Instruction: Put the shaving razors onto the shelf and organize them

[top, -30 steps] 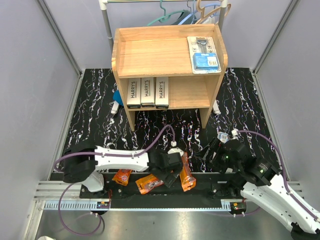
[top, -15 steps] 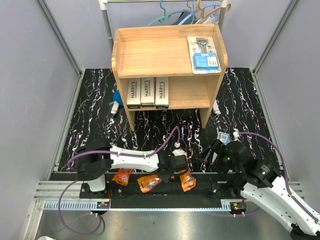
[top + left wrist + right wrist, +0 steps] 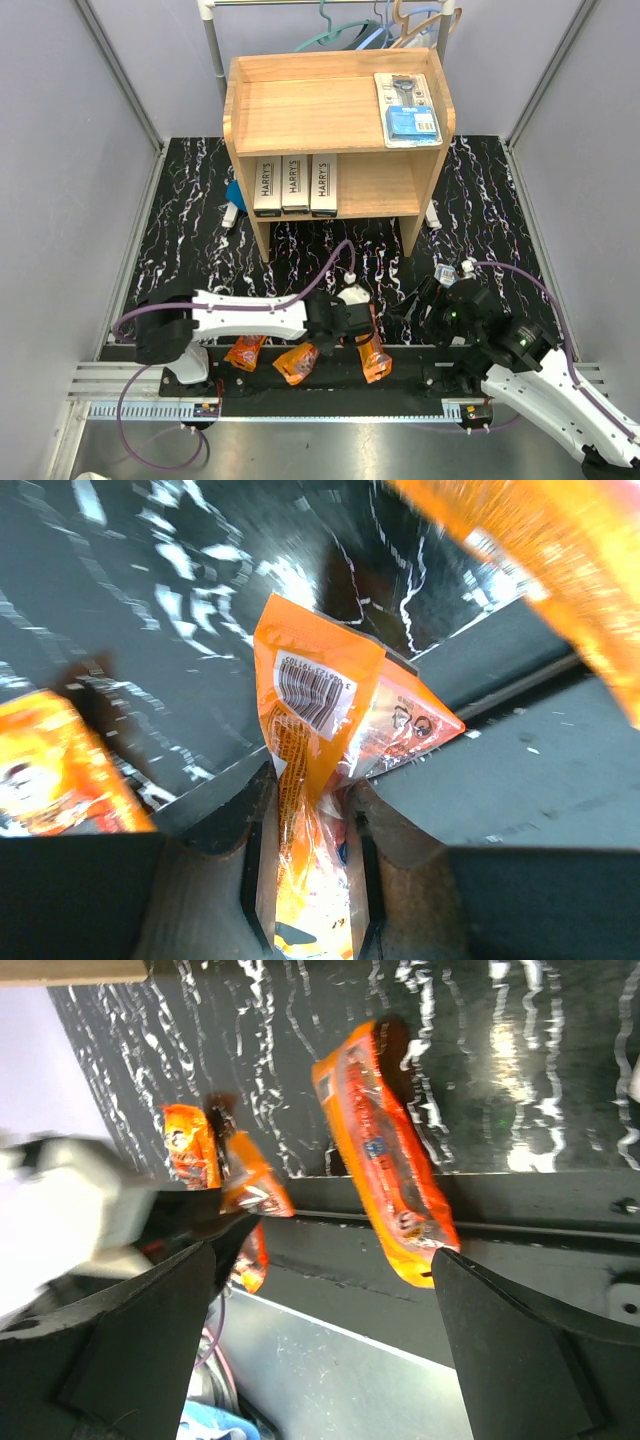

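My left gripper is shut on the middle one of three orange razor packets, pinching its lower end with the barcode end sticking out. From above, this packet lies tilted at the near edge beside the left gripper. A second orange packet lies to its left and a third to its right. My right gripper is open and empty, just right of the third packet. The wooden shelf holds three HARRY'S boxes on its lower tier and a blister pack on top.
A metal clothes rail with hangers stands behind the shelf. A blue item is half hidden by the shelf's left leg. A black mounting strip runs along the near edge under the packets. Grey walls close in both sides.
The left gripper has gone from open to shut on the middle orange packet, whose end has tipped up. The right arm has barely shifted.
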